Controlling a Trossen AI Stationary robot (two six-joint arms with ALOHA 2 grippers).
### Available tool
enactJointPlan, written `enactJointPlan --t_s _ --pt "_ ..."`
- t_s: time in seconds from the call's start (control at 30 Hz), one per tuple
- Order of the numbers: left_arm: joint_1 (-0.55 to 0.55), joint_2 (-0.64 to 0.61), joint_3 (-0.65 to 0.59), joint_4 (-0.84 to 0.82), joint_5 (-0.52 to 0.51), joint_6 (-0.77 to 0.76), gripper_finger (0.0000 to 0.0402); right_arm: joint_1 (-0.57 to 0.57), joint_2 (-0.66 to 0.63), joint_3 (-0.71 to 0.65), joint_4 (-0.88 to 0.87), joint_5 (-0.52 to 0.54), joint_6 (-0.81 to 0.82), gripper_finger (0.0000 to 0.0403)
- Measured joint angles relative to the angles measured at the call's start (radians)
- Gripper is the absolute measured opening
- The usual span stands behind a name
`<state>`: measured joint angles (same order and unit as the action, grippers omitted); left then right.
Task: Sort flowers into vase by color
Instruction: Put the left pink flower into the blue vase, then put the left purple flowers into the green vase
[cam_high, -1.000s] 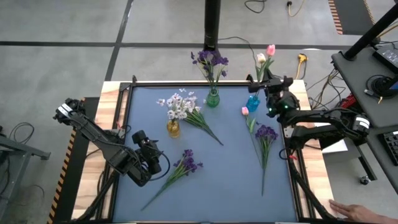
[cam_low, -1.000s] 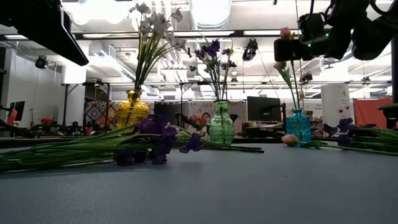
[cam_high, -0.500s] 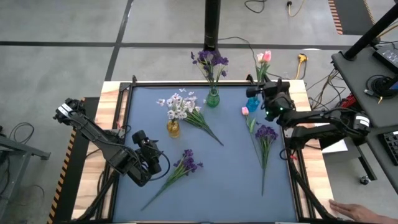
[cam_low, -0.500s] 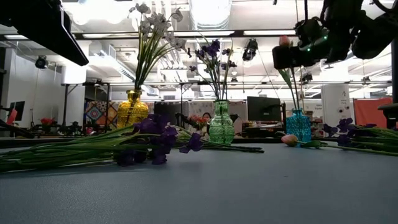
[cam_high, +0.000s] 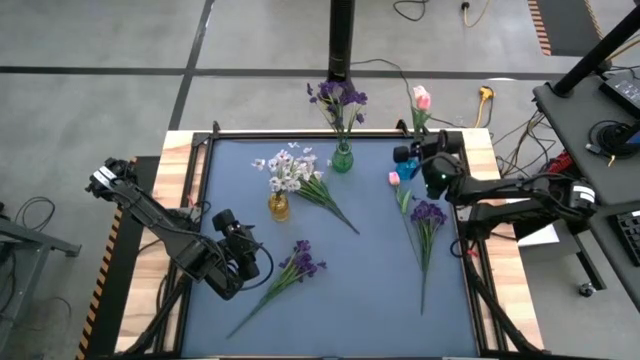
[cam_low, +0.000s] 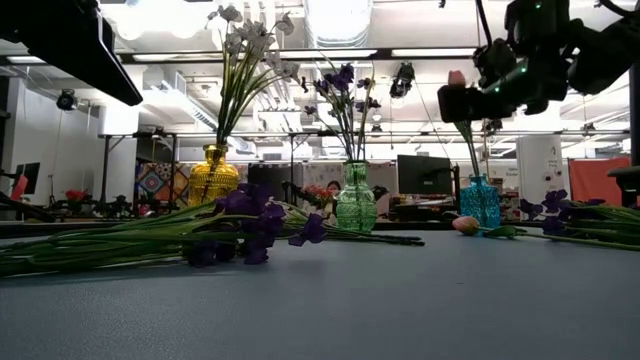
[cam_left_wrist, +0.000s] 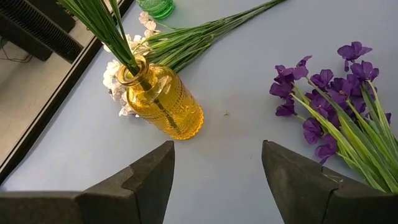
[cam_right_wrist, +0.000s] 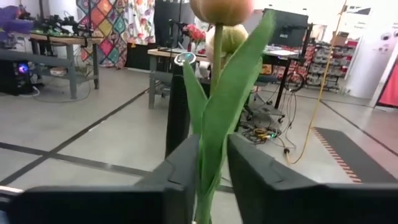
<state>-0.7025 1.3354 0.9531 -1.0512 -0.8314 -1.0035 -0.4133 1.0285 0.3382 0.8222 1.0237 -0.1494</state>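
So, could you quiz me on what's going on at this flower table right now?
1. True or false: the yellow vase holds purple flowers.
2. Which vase is the right tool nearest? A green vase, B blue vase, C yellow vase.
3. Fill in: the left tool has its jaws ___.
Key: 1 false, it holds white flowers; 2 B; 3 open, with nothing between them.
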Motion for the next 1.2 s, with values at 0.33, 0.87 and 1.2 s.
enactJointPlan --t_s 0.33,0.87,1.2 --pt "0.000 0.000 0.000 0.003 0.000 0.000 0.0223 0.128 -0.009 0.000 -0.012 0.153 0.008 0.0213" --pt "-0.003 0.000 0.000 0.196 0.150 -0.097 0.0223 0.510 -0.031 0.000 -0.010 0.439 -0.006 0.0300" --pt "-0.025 0.004 0.000 0.428 0.368 -0.175 0.0223 0.727 -0.031 0.000 -0.010 0.437 0.049 0.0302"
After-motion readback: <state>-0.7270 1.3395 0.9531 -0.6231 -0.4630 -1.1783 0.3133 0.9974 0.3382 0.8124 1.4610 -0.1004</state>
